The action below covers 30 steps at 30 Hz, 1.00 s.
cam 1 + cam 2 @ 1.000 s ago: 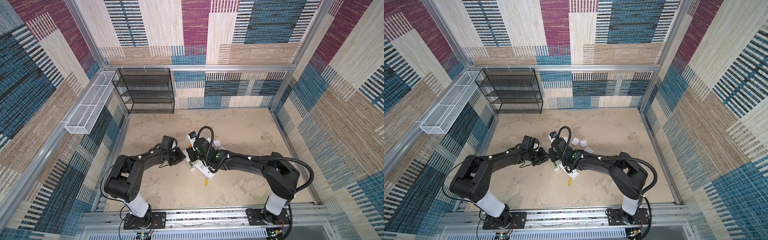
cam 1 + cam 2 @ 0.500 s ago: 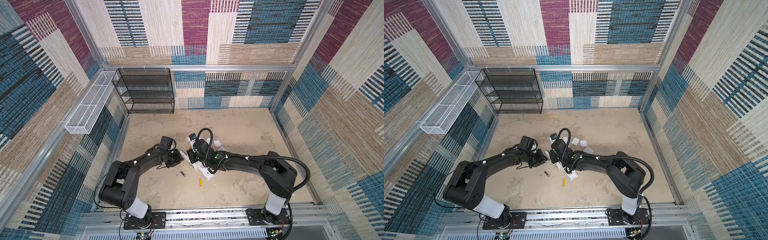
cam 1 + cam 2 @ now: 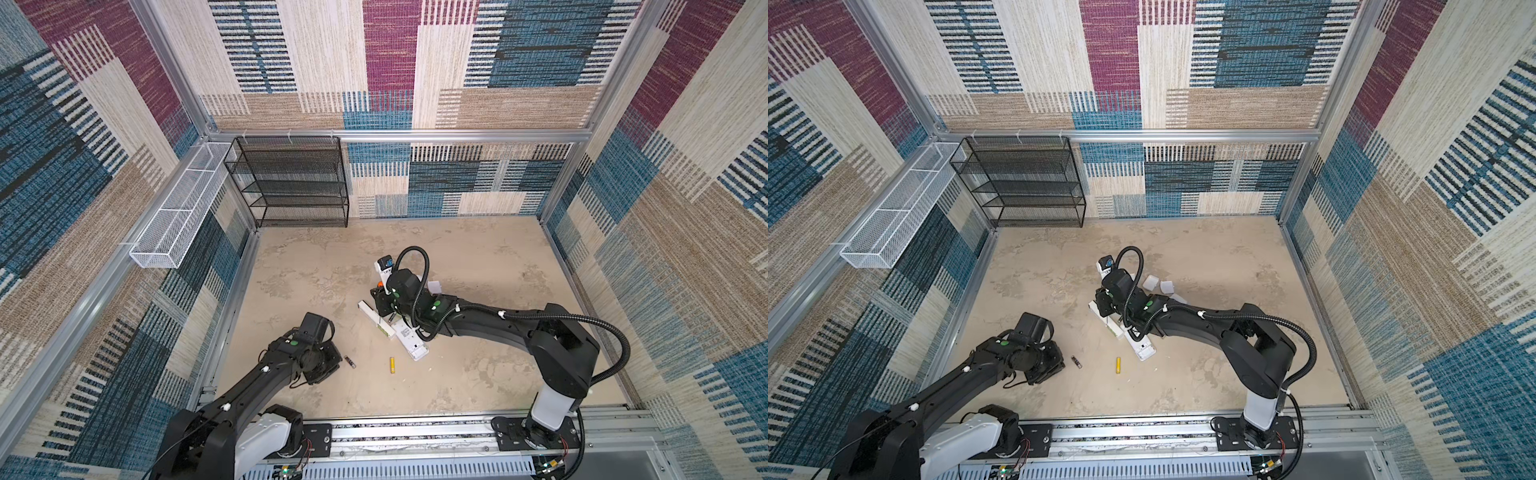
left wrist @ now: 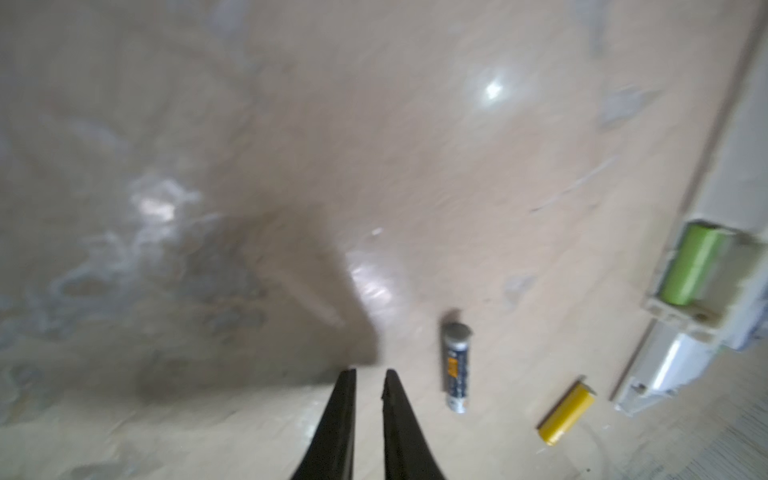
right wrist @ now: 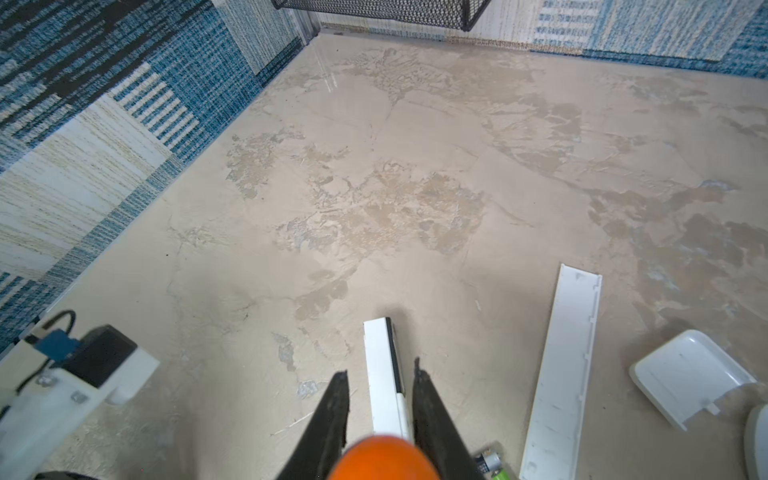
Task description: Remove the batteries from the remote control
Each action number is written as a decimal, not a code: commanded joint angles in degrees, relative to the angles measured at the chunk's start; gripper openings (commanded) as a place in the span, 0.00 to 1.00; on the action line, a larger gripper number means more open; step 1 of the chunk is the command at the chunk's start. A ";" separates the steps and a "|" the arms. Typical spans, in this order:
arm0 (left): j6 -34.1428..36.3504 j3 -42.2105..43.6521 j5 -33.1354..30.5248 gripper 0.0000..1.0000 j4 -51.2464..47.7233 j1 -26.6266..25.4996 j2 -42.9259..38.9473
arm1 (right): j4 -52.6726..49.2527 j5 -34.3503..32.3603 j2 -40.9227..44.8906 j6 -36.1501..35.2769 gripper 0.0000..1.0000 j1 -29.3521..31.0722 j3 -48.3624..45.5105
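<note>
Pulled back from the remote (image 3: 415,351), the left gripper (image 4: 369,372) is seen empty, fingers nearly pressed together. Just beside them a black battery (image 4: 456,365) is laid. The right gripper (image 5: 379,372) is set slightly open.

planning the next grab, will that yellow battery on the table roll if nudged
Likely yes: the yellow battery is a smooth cylinder lying on its side on the glossy table. It would probably roll sideways, not endwise. It looks rigid.
</note>
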<state>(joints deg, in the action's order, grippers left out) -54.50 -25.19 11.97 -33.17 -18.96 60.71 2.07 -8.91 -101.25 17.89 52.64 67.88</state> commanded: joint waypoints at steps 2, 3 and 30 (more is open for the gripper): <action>-3.18 1.16 1.42 0.15 0.94 -1.17 -0.77 | 1.19 1.27 0.48 0.45 0.00 0.00 0.77; -3.16 0.86 1.39 0.15 1.40 -1.57 -0.62 | 1.15 1.31 0.63 0.49 0.00 0.00 0.73; 0.86 -3.13 0.56 0.15 0.60 -1.78 -0.65 | -29.99 9.12 13.96 4.66 0.00 -12.16 -3.03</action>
<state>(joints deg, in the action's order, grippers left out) -55.51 -27.51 12.86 -31.77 -20.75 59.72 -18.17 -2.76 -90.32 19.66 43.03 67.42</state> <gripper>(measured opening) 0.145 0.271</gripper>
